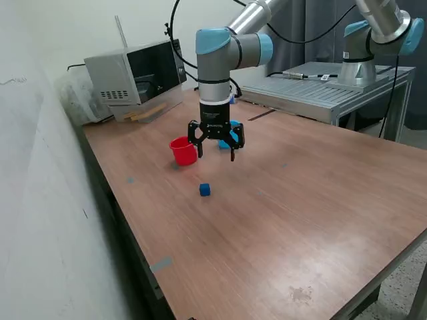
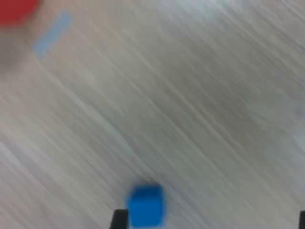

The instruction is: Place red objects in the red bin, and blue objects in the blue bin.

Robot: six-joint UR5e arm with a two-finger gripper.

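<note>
one blue cube (image 1: pixel 205 190) on table (image 1: pixel 300 213), apart from red bin (image 1: pixel 183 151); my gripper (image 1: pixel 215 155) hangs above, jaws spread, empty.

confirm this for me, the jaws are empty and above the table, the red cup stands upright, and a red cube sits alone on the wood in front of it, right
One detail is off: the loose cube on the wood is blue, not red, as the exterior view shows and the wrist view confirms. The rest holds: the gripper hangs above the table with its jaws apart and nothing between them, and the red cup stands upright.
</note>
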